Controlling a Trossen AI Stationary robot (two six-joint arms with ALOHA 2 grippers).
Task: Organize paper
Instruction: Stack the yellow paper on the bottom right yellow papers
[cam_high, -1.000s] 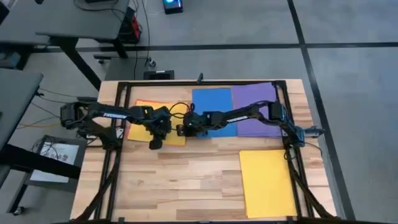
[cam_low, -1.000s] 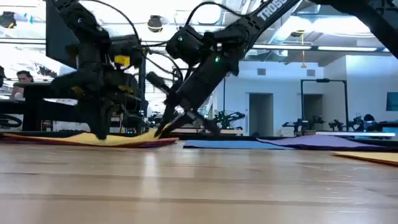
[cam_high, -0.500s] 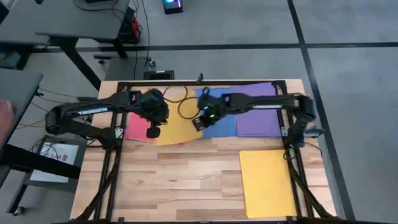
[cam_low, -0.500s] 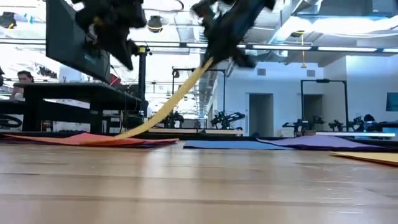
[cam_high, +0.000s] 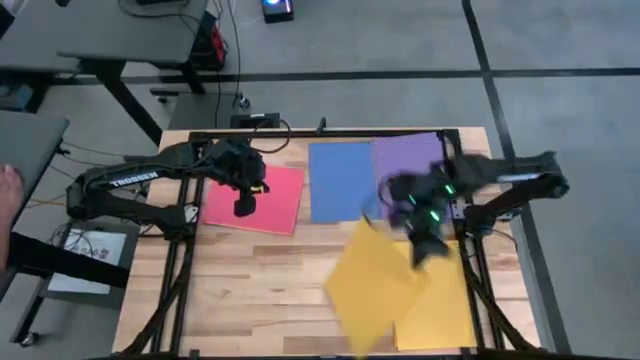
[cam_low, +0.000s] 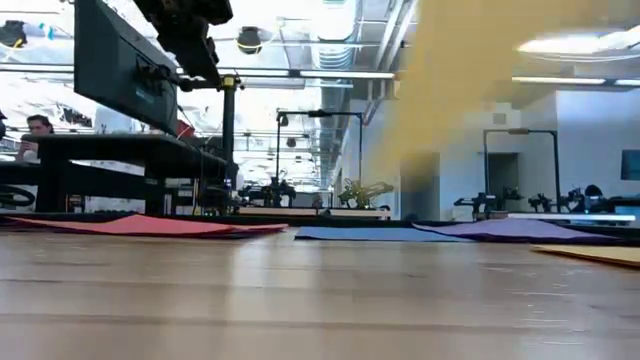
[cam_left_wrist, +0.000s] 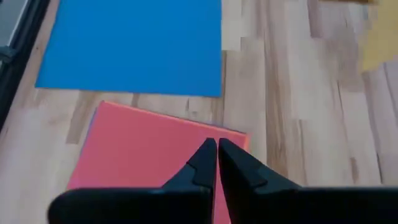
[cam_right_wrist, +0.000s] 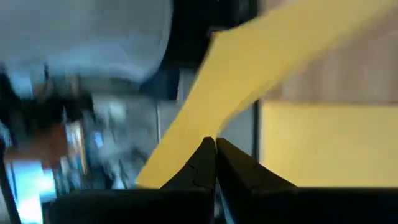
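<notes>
Two claws: right claw (cam_high: 428, 250) clamps a yellow sheet (cam_high: 375, 285) aloft; left claw (cam_high: 243, 206) is together.

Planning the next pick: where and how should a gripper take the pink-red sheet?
Probably the pink-red sheet at its corner nearest the blue sheet, coming from the bare wood toward the table's middle. It lies flat, so a finger must slide under an edge. The left gripper, shut, hovers above it; the right gripper is shut on the yellow sheet.

Yellow sheet (cam_high: 372, 283): lifted off the pink-red sheet (cam_high: 255, 198), carried right, apparently airborne.
Right gripper (cam_high: 428, 247): moved right, pinching it.
Left gripper (cam_high: 243, 208): raised, closed.
</notes>
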